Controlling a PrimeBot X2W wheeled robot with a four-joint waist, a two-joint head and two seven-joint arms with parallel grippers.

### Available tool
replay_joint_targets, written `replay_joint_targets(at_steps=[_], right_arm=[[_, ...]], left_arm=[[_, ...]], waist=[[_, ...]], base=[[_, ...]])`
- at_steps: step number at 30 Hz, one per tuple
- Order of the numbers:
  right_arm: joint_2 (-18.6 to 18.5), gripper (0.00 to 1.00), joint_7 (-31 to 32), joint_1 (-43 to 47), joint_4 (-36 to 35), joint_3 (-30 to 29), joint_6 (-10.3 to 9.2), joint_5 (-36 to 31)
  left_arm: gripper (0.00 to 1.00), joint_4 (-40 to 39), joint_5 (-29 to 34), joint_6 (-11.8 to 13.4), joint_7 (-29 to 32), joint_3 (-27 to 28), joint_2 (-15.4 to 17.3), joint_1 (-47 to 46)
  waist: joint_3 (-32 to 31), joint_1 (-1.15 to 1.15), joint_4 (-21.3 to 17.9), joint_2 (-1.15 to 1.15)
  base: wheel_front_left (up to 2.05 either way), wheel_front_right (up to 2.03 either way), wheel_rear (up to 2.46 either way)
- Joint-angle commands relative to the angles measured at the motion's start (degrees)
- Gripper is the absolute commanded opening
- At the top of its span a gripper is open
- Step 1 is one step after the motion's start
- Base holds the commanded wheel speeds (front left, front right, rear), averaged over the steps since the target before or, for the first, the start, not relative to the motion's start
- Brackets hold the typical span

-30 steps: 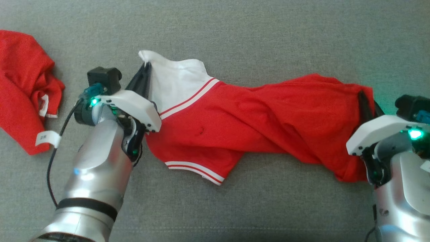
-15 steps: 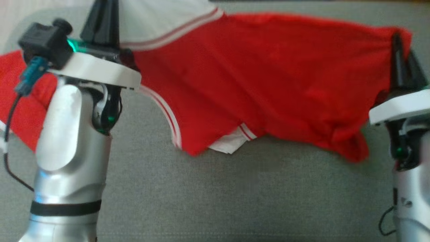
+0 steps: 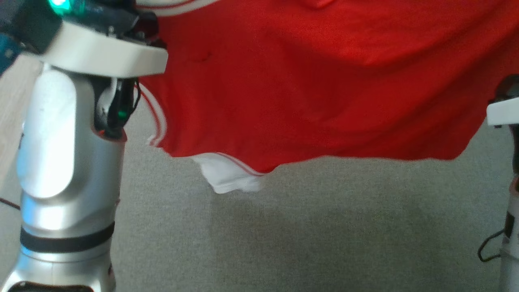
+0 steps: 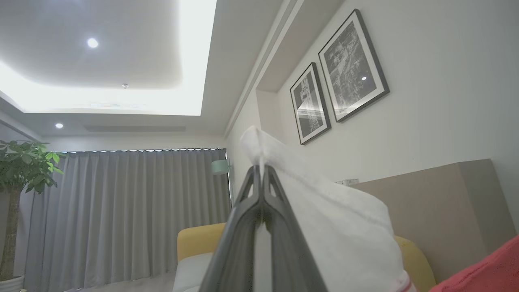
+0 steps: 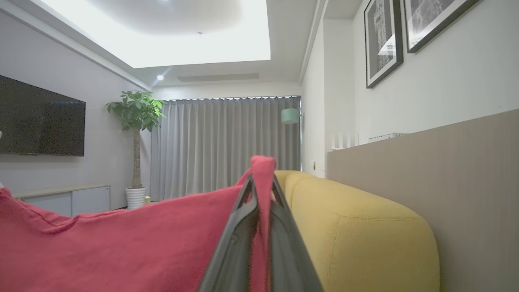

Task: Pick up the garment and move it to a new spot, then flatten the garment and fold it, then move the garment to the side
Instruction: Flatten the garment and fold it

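The garment (image 3: 308,81) hangs between the left hand (image 4: 261,174) and right hand (image 5: 261,184), above the surface (image 3: 324,235).

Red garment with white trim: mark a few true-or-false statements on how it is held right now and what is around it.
1. The left gripper is shut on a white part of the red garment with white striped trim. True.
2. The right gripper is open and holds nothing. False: it is shut on a red edge of the garment.
3. The garment lies spread flat. False: it hangs between the two grippers, above the grey fabric surface.
4. A white cloth flap hangs at the garment's lower edge in the head view. True.
5. The wall in the left wrist view is bare. False: two black-framed pictures hang on it.
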Motion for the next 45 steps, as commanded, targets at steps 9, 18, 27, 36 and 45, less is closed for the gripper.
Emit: replay_joint_targets(at_steps=[9, 18, 27, 36, 45], right_arm=[[0.28, 0.0, 2.49, -4.65, -1.15, 1.82, -0.05, 2.54], [1.08, 0.0, 1.42, -11.55, 8.85, 3.46, -0.05, 4.98], [3.23, 0.0, -8.06, -32.61, 31.0, 7.27, -0.05, 6.08], [5.08, 0.0, -19.67, -46.82, 56.24, 10.55, -0.05, 5.14], [5.73, 0.0, -21.61, -50.34, 75.51, 16.4, -0.05, 4.71]], left_arm=[[0.0, -0.53, -1.46, 0.37, 2.84, 1.08, 1.98, -4.74], [0.0, 10.91, -2.4, 0.13, 0.19, 0.44, 1.74, -10.97], [0.0, 29.76, -2.21, -0.13, -4.87, 1.61, 1.9, -28.49], [0.0, 40.65, -0.79, -0.21, -5.15, 3.27, 0.52, -34.96], [0.0, 52.81, -2.63, -0.36, -5.16, 3.94, -1.13, -30.1]], waist=[[-0.97, 0.0, -0.43, 0.0], [3.1, 0.0, -0.64, 0.0], [10.14, 0.0, -2.62, 0.0], [16.39, 0.0, -3.25, 0.0], [22.34, 0.0, -2.53, 0.0]], base=[[0.0, 0.0, 0.0], [0.0, 0.0, 0.0], [0.0, 0.0, 0.0], [0.0, 0.0, 0.0], [0.0, 0.0, 0.0]])
